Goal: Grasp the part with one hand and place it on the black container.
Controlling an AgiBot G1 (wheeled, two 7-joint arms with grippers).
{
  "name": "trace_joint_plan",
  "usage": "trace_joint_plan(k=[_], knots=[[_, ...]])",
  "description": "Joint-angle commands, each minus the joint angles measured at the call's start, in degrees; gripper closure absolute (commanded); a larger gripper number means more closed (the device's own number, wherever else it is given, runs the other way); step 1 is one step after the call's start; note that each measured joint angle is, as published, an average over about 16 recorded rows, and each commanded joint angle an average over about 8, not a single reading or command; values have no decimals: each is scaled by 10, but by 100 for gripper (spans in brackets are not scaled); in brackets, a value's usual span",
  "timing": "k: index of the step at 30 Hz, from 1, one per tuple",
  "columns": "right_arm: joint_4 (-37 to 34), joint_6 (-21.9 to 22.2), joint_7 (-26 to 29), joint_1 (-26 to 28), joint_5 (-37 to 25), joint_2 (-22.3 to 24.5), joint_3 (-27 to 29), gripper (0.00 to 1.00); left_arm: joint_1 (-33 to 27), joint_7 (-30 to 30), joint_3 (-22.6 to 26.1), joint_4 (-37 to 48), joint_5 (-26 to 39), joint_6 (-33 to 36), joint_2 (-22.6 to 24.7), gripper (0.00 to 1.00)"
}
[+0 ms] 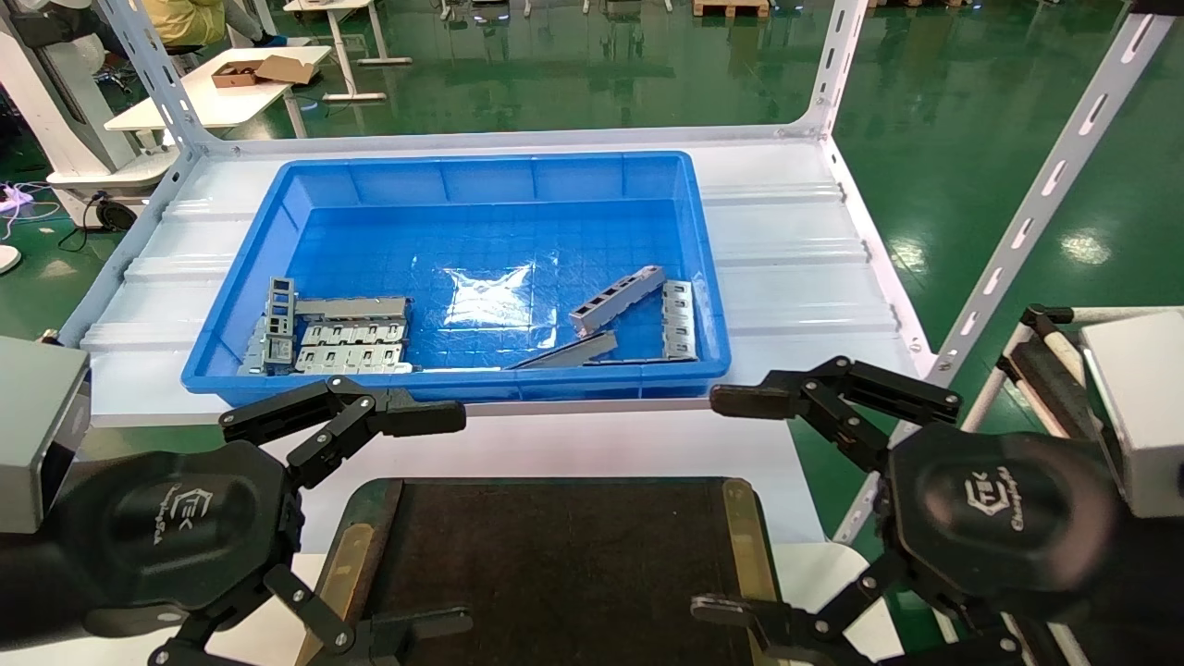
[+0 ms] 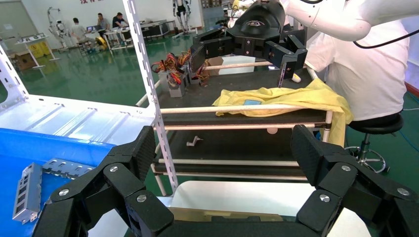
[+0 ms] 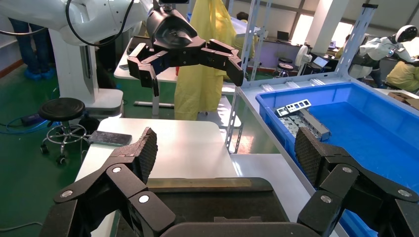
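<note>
Now both grippers hover wide apart over the near counter, nothing yet grasped.

Right gripper and left gripper flank the black container, empty between them. Inside the blue bin, the part lies tilted right of centre, just beside a flat plate. Best, I judge, to reach with the right gripper, straddling its narrow width from above.

part: light-grey metal | blue bin: glossy plastic | black container: matte, worn brass-coloured strips
</note>
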Motion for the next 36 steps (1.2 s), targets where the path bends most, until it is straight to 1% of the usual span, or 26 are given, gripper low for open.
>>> trace_joint_plan(k=[1,26,31,36], knots=[[0,0,0,0,0,0,0,0,0,0,0,0,0,0,0,0],[0,0,0,0,0,0,0,0,-1,-1,0,-1,1,-2,1,0],[0,0,0,0,0,0,0,0,-5,-7,3,-6,5,-13,7,0],[0,0,0,0,0,0,0,0,-13,-16,14,-8,28,-37,22,0]])
